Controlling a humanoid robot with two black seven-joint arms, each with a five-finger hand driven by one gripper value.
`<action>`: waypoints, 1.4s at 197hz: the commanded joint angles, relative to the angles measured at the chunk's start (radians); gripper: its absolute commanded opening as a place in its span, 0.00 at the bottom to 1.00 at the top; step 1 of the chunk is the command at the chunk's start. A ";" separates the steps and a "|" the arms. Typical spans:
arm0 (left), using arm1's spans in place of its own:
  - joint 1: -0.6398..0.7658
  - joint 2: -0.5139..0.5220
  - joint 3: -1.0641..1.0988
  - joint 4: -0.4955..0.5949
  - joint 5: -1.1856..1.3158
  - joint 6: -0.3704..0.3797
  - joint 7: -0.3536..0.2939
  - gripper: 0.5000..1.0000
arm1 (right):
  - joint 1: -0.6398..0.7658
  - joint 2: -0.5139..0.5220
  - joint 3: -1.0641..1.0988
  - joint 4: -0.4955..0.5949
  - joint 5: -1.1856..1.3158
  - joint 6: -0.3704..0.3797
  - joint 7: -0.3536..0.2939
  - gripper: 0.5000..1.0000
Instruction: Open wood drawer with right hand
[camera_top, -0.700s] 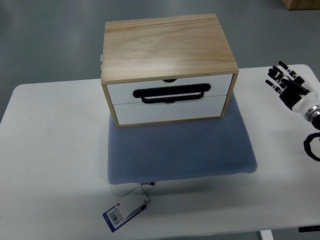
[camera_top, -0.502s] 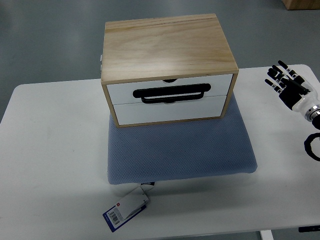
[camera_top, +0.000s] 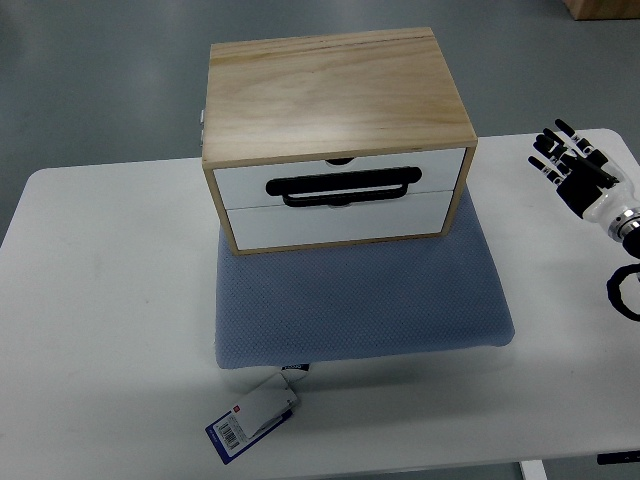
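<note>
A light wooden box (camera_top: 335, 95) with two white drawer fronts stands on a blue-grey mat (camera_top: 360, 305) at the back middle of the white table (camera_top: 100, 330). Both drawers are shut. A black handle (camera_top: 343, 187) runs across the seam between the upper drawer (camera_top: 340, 176) and the lower drawer (camera_top: 335, 221). My right hand (camera_top: 570, 160) is at the table's right edge, well to the right of the box, fingers spread and holding nothing. The left arm is out of view.
A white and blue tag (camera_top: 250, 418) hangs off the mat's front edge near the table's front. A black cable loop (camera_top: 622, 293) shows by my right wrist at the right edge. A brown box corner (camera_top: 600, 8) is at the top right.
</note>
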 joint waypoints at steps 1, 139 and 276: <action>0.000 0.000 0.000 -0.001 0.000 0.000 0.000 1.00 | 0.003 0.001 0.000 0.000 0.000 0.000 0.000 0.87; 0.000 0.000 0.000 -0.001 0.000 0.000 0.000 1.00 | 0.032 -0.004 -0.001 0.002 -0.003 0.002 -0.003 0.87; 0.000 0.000 0.000 -0.001 0.000 0.000 0.000 1.00 | 0.033 -0.033 -0.003 -0.002 -0.008 0.002 -0.003 0.87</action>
